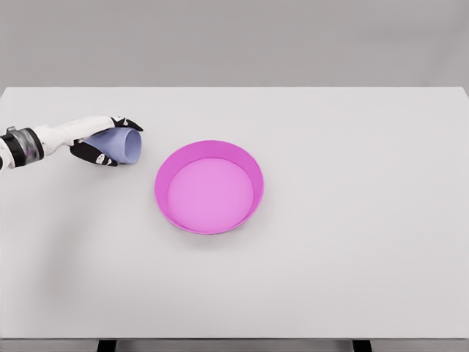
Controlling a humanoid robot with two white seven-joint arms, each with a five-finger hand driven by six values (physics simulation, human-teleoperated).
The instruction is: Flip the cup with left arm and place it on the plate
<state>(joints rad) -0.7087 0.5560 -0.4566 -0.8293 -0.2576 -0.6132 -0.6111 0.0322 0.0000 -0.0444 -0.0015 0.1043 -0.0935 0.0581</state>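
Observation:
A pale lavender cup (121,145) lies on its side at the left of the white table, its mouth facing right toward the plate. My left hand (102,141) wraps it, dark fingertips curled over the top and under the bottom, so the hand is shut on the cup. The magenta plate (253,176), a shallow round dish with a raised rim, sits near the table's middle, a short way right of the cup and apart from it. Nothing lies in the plate. No right arm shows.
The white table (352,249) spans nearly the whole view, with its front edge near the bottom. A plain grey wall runs behind it.

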